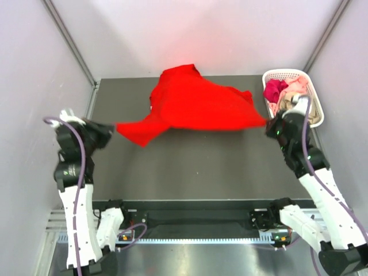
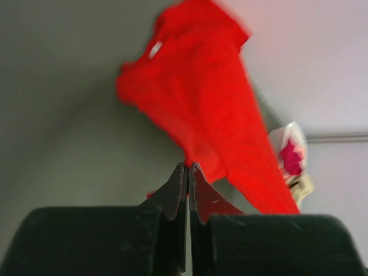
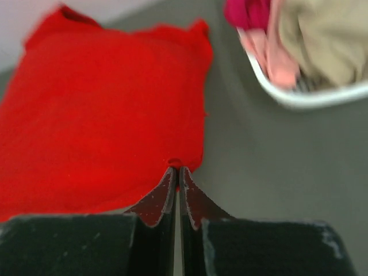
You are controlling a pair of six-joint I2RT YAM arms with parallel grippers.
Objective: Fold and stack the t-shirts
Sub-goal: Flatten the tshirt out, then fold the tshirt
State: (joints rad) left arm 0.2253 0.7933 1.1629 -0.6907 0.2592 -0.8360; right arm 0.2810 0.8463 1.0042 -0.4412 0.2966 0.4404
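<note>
My left jaws are clamped tight on one corner of the red t-shirt (image 1: 195, 106), and my right jaws are pinched closed on the opposite edge. It stretches between them across the far worktop (image 1: 201, 167), beside the basket (image 1: 286, 71).

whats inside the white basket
The basket holds a magenta shirt, a pale pink shirt and a tan shirt, bunched together. Anything beneath them, and the floor, is covered.
</note>
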